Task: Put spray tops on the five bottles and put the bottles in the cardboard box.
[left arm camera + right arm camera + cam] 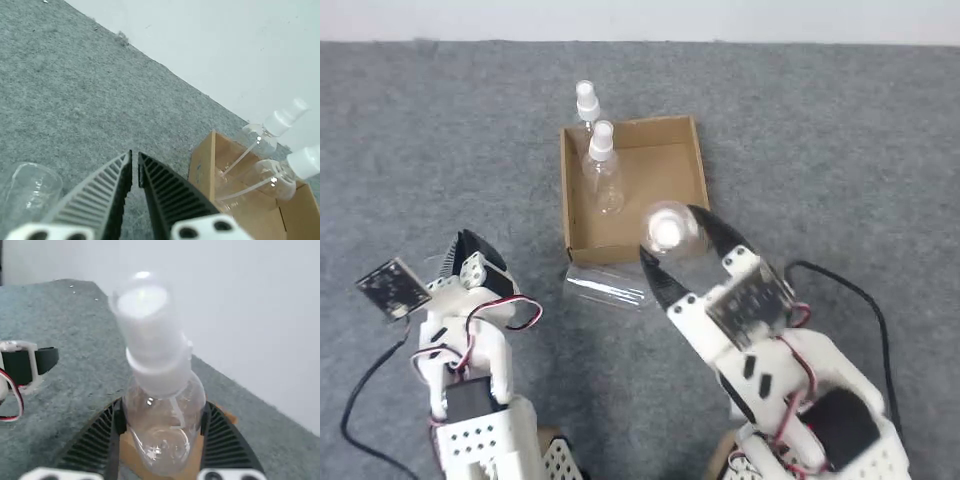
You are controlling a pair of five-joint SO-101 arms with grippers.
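Grey carpet (840, 130), brown box (565, 200), clear bottle (160, 435)

Table (860, 140): covered edge to edge in grey, felt-like carpet, with a few pale specks and a tuft of lint (121, 36) near the far edge.
Wall (640, 18): plain white, meeting the table's far edge in a straight line.
Light: even, soft shadows.

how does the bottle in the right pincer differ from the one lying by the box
The held bottle stands upright in the right pincer; the loose bottle lies on its side on the carpet. The held bottle wears a white spray top; the loose bottle shows none. Both are clear.
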